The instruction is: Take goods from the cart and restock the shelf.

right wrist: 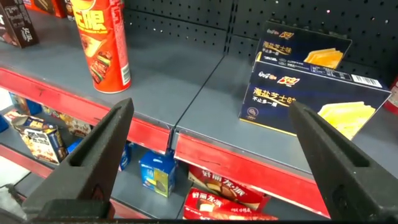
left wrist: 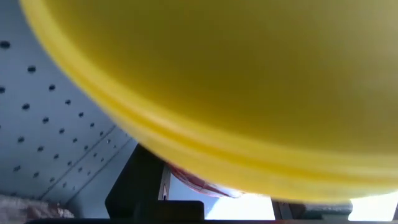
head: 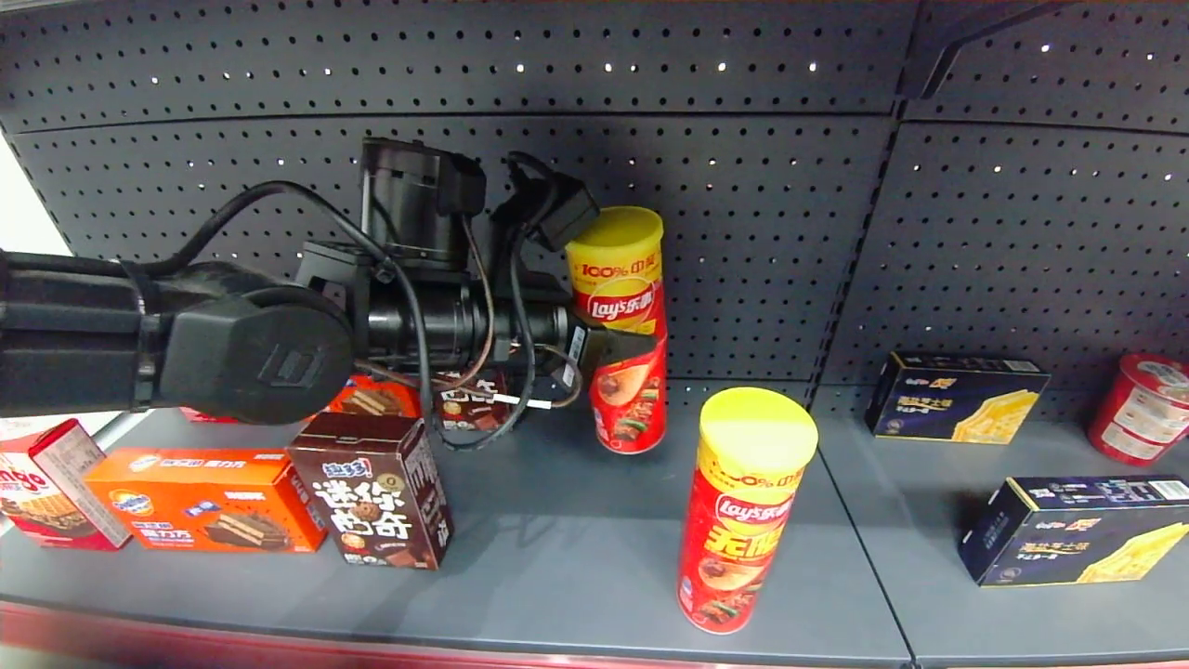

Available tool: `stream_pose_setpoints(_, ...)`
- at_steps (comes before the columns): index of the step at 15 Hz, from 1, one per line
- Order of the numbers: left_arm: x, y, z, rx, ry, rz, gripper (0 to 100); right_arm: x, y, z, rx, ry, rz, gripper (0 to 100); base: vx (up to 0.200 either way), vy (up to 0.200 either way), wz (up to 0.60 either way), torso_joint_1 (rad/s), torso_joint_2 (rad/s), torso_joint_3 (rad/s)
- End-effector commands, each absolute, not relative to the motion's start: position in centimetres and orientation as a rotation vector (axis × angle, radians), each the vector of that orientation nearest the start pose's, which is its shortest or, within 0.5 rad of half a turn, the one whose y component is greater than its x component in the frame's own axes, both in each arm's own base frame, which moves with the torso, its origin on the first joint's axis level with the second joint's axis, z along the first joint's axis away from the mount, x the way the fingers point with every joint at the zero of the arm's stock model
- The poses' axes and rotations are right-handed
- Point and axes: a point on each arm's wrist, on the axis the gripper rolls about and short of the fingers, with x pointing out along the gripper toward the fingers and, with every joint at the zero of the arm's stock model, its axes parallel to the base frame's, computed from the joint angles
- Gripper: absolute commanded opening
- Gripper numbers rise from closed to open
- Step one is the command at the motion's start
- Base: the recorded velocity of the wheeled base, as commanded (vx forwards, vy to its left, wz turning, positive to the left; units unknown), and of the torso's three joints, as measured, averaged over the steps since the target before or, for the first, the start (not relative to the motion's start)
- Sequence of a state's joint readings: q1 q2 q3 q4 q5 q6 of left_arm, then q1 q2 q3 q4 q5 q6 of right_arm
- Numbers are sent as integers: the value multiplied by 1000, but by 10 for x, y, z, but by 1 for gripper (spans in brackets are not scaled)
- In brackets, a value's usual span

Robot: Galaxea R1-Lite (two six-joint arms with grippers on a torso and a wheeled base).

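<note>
Left gripper [head: 615, 346] clamped on a can [head: 620, 269] at mid-body, at the back of the shelf [head: 557, 567] near the pegboard [head: 743, 232]. Base at or just above the deck; contact unclear. Second can [head: 743, 511] stands at 5 o'clock of it, apart. Brown box [head: 376, 502] at 8 o'clock. Right gripper [right wrist: 211, 106] spread wide, empty, off the shelf's front edge. Likely best: seat the base flat and upright, release gently, withdraw toward 9 o'clock above the box.

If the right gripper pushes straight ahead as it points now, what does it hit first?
Probably the shelf: the right gripper aims at its deck near the seam, with the front dark blue box off to one side. Depth is unclear.
</note>
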State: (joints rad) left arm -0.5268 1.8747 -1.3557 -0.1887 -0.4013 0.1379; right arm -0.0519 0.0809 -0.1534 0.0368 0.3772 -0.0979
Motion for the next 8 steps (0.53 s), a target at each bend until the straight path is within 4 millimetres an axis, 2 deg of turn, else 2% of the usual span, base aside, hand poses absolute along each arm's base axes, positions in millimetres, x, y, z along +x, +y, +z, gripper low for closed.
stream_pose_setpoints(1, 334, -205, 223, 151, 294, -944, 0, -28, 10, 116, -104, -45, 324, 100, 0, 0, 0, 0, 0, 0)
stream_pose_setpoints(3, 338, -207, 220, 153, 311, -944, 0, -28, 10, 116, -104, -45, 324, 100, 0, 0, 0, 0, 0, 0)
stream_pose_setpoints(8, 364, -220, 206, 195, 335, -949, 0, -27, 10, 111, -101, -31, 323, 100, 0, 0, 0, 0, 0, 0)
